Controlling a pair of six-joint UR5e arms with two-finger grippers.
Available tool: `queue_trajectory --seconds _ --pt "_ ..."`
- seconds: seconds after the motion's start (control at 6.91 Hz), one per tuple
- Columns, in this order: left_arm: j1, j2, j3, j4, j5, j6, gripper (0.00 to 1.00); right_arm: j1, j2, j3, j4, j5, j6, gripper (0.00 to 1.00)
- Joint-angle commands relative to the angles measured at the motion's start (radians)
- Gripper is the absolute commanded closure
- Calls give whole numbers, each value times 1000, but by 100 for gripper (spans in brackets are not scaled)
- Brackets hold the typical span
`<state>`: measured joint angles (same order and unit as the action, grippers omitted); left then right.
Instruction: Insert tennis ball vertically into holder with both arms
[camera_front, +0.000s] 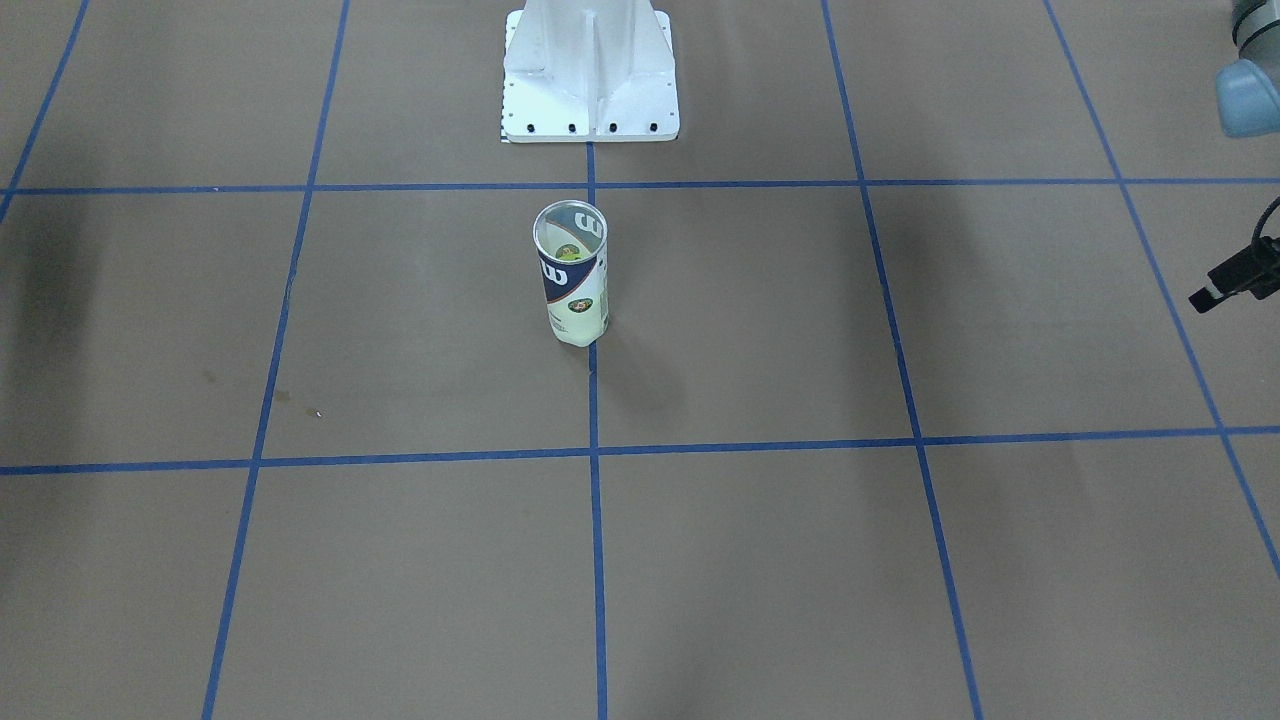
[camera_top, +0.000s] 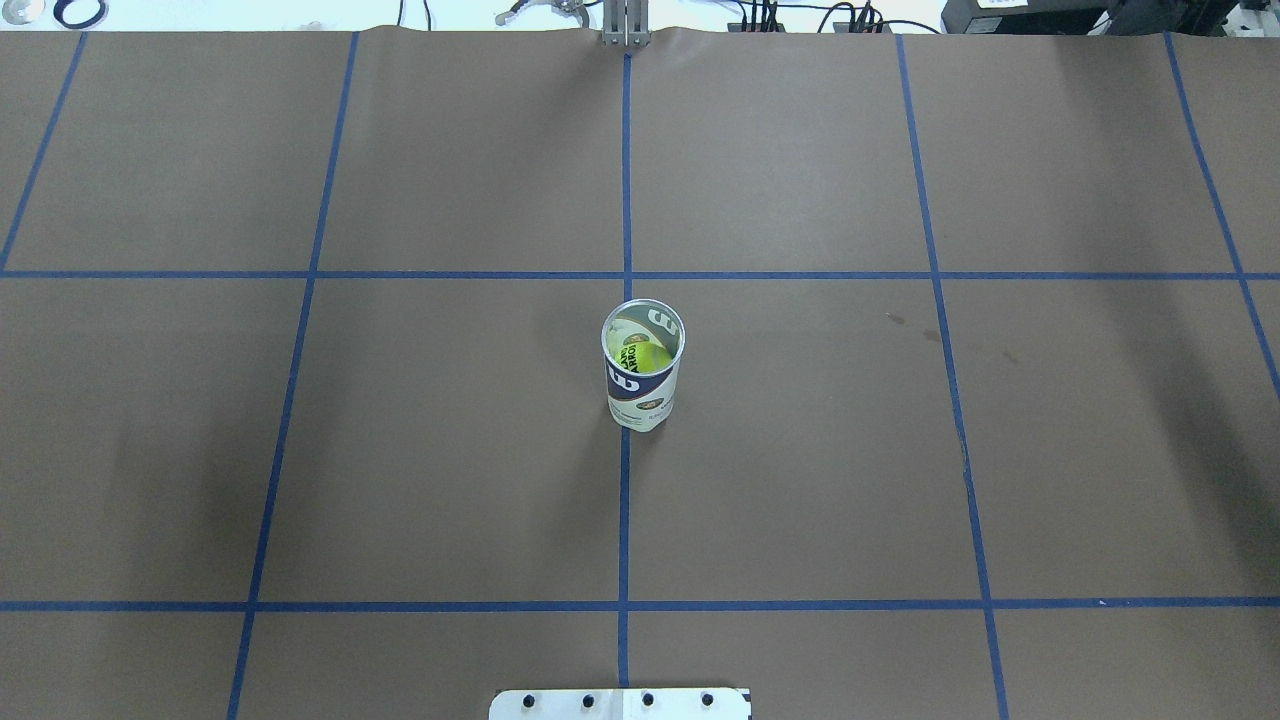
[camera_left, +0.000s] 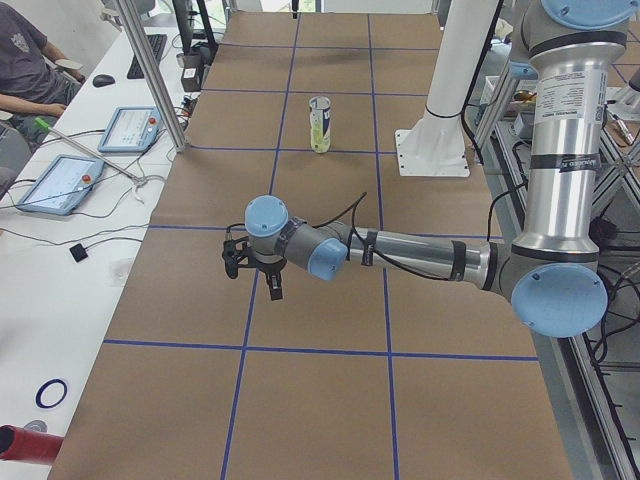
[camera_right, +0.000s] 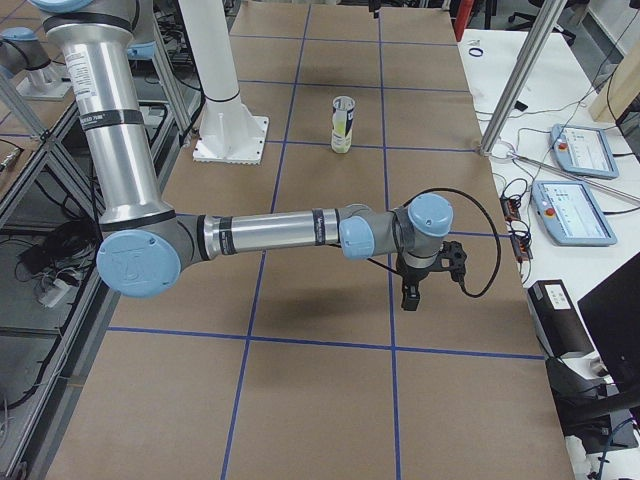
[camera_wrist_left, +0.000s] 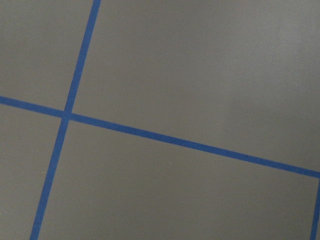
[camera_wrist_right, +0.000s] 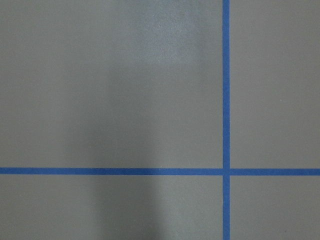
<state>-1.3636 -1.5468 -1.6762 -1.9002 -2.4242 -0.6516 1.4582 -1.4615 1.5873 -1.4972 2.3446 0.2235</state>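
Observation:
The holder (camera_top: 643, 385) stands upright at the middle of the table, open end up, with a yellow-green tennis ball (camera_top: 640, 355) inside it. It also shows in the front view (camera_front: 572, 285) and both side views (camera_left: 319, 125) (camera_right: 343, 125). My left gripper (camera_left: 262, 282) hangs low over the table far out to the left of the holder; only a black part of it (camera_front: 1235, 278) shows in the front view, and it is open. My right gripper (camera_right: 410, 293) hangs far out to the right; it is open. Both wrist views show only tabletop.
The white pedestal base (camera_front: 590, 70) stands behind the holder on the robot's side. Blue tape lines grid the brown table (camera_top: 800, 450). Control tablets (camera_left: 60, 185) (camera_right: 570, 210) and metal posts (camera_left: 150, 70) stand past the table's far edge. A seated person (camera_left: 25, 60) is there.

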Motion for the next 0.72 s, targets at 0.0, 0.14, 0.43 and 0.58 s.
queue_trajectory --seconds 0.0,0.14,0.43,0.58 --pt "-70 21 28 32 5 293 1 1 -17 22 0 -8 -1 1" --pt "-81 21 35 68 17 362 1 1 -17 20 0 -8 -1 1" --pt "-110 21 55 102 71 496 1 -1 -17 17 0 -14 -19 1" --pt "-132 19 52 159 62 501 1 -1 -19 17 0 -14 -19 1"
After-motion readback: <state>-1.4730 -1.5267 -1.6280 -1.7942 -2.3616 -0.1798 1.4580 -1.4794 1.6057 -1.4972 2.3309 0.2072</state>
